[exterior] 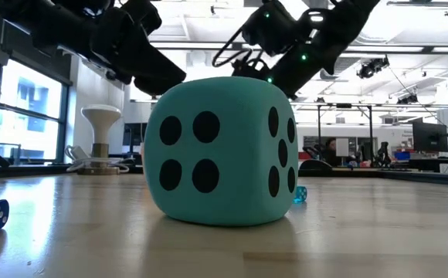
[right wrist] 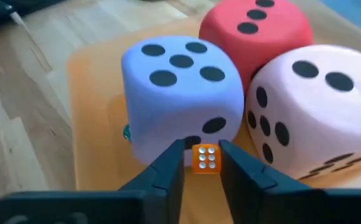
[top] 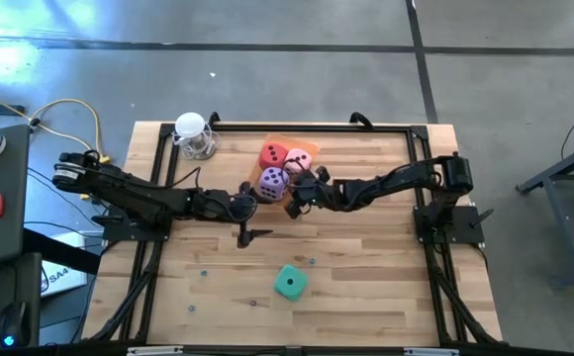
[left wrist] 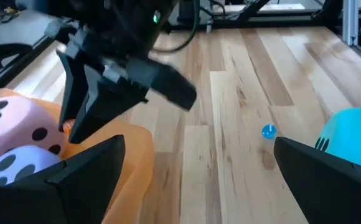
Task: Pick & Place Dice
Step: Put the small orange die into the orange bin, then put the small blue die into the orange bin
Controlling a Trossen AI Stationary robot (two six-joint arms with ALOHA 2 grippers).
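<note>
In the orange tray [right wrist: 90,93], three big dice, right pincer [right wrist: 202,163] nipping one tiny orange die [right wrist: 205,158], left pincer [left wrist: 187,168] apparently open.

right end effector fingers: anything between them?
Yes. Right wrist view shows a tiny orange die between the right end effector fingers, just in front of the purple die.

Two arms, both dark, near-black, built from jointed segments. Left arm [top: 134,195] has a pale banded collar at its outer end. Right arm [top: 396,183] carries a looped black cable and small green lights. Right claw [right wrist: 200,163]: two dark, wedge-shaped, matte fingers. Left claw [left wrist: 199,168] fingers: broad, black, angular.
</note>
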